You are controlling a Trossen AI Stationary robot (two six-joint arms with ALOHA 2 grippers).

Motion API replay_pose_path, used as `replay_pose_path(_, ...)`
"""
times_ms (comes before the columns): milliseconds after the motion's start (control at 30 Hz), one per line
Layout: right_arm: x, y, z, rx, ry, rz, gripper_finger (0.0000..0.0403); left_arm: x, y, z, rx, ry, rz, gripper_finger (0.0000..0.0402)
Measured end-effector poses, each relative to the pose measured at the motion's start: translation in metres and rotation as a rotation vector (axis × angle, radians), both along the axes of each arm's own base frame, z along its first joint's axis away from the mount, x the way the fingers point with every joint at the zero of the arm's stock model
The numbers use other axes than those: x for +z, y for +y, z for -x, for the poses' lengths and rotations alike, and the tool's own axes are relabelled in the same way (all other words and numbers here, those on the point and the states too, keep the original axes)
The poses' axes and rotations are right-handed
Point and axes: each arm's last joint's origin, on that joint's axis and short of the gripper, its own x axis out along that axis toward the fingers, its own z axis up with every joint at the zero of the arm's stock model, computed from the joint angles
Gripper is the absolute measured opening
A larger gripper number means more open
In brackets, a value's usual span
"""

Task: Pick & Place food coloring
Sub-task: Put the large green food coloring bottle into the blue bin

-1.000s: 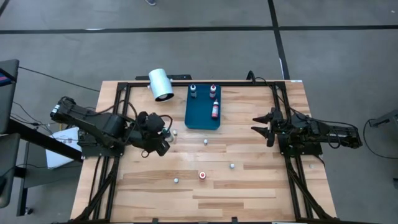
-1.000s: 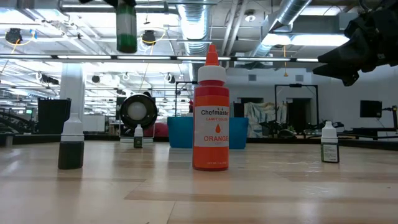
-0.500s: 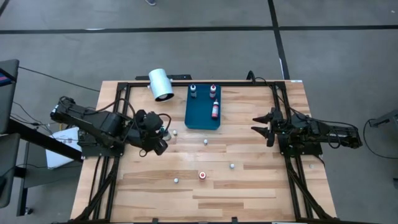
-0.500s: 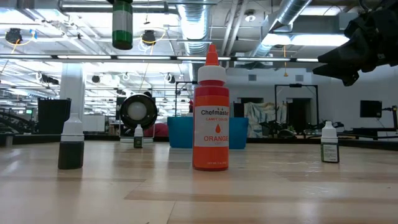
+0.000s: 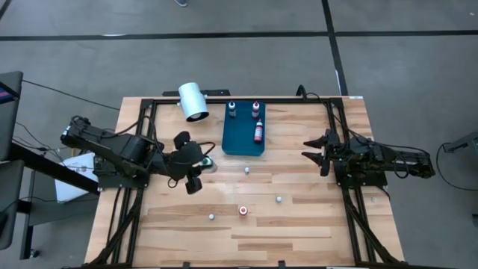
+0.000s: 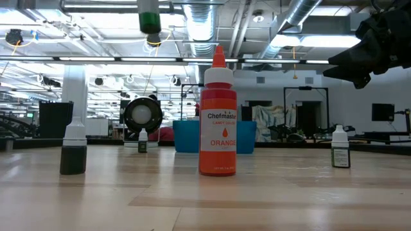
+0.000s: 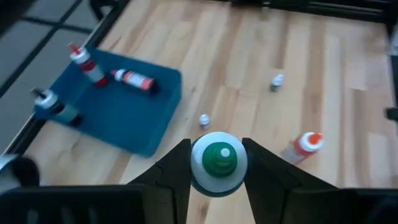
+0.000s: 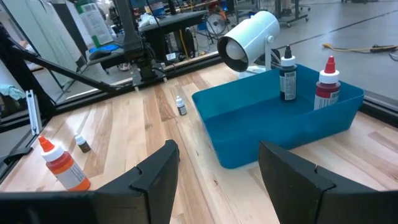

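Observation:
My left gripper (image 5: 200,163) hangs over the table's left half, just left of the blue tray (image 5: 244,142), and is shut on a green food coloring bottle (image 7: 219,163). That bottle's lower end (image 6: 149,16) shows high above the table in the low view. An orange bottle (image 5: 243,211) and small pale bottles (image 5: 247,170) (image 5: 278,199) (image 5: 212,217) stand upright on the wood. In the tray, a dark-topped bottle (image 5: 231,110) and a red-topped one (image 5: 255,109) stand, and another red one (image 5: 258,132) lies on its side. My right gripper (image 5: 310,148) waits open at the right edge. My left gripper pinches the green bottle's two opposite sides (image 7: 194,167) between its two fingers (image 7: 258,171). The bottle's round end faces the wrist camera. The bottle is lifted well clear of the table, its green body hanging below the fingers.
A white cylinder (image 5: 193,101) lies at the far left, beside the tray. Black frame rails (image 5: 142,149) run along the table's left, right and far edges. Bare wood (image 5: 224,187) lies between the loose bottles in the table's middle.
My left gripper has rolled at the wrist, risen a little and shifted slightly toward the table's right, still shut on the green bottle. The bottle now hangs higher above the table than before.

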Motion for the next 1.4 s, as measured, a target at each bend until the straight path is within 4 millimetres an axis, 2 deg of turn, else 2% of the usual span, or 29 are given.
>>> replay_pose_path(433,0.0,0.0,0.0,0.0,0.0,0.0,0.0207,0.009,0.006,-0.017,-0.267,-0.076,0.019,0.0108)
replay_pose_path(700,0.0,0.0,0.0,-0.001,0.0,0.0,0.0207,-0.005,0.009,-0.032,-0.27,-0.006,0.012,0.0108)
replay_pose_path(1033,0.0,0.0,0.0,-0.001,0.0,0.0,0.0207,-0.021,0.031,-0.07,-0.116,-0.066,0.031,0.0108)
replay_pose_path(1167,0.0,0.0,0.0,-0.001,0.0,0.0,0.0207,-0.026,0.041,-0.076,0.01,-0.083,0.049,0.0108)
replay_pose_path(1400,-0.002,0.0,0.0,-0.001,0.025,0.0,0.0207,-0.023,0.051,-0.076,0.23,-0.157,0.059,0.0108)
